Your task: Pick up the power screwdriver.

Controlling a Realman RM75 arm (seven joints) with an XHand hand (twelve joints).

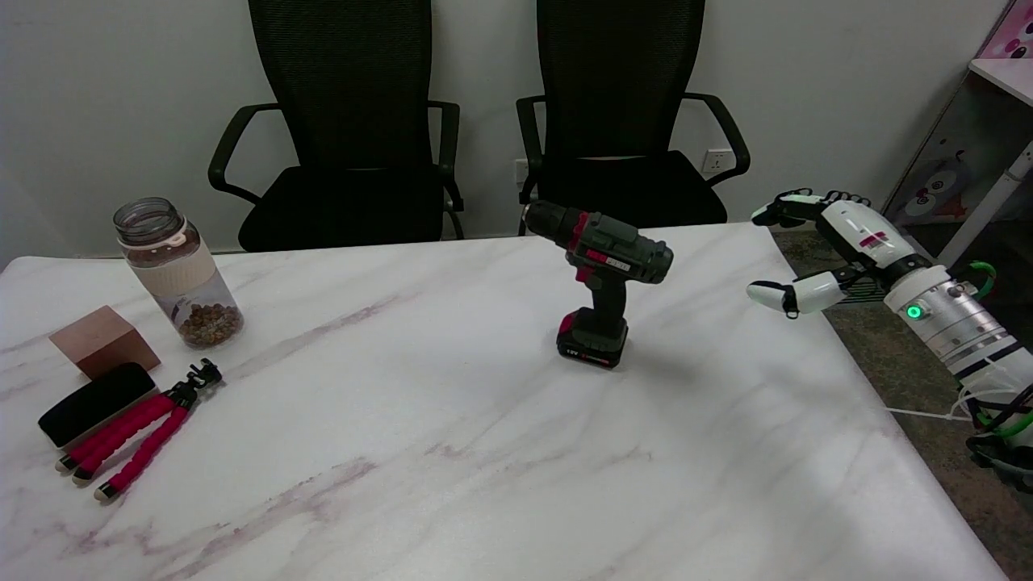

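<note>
Plastic-cased and battery-heavy, the screwdriver stood upright well left of our robot hand, fingers spread and empty; we judged its stiff handle the best grip.

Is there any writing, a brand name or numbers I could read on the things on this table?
"12V": on the battery base of the power screwdriver.
Red-and-white label on the screwdriver's body: too blurred to read.
Print on the glass jar: too small to read.
Red mark on the right hand: unreadable.
Nothing else shows text.
</note>
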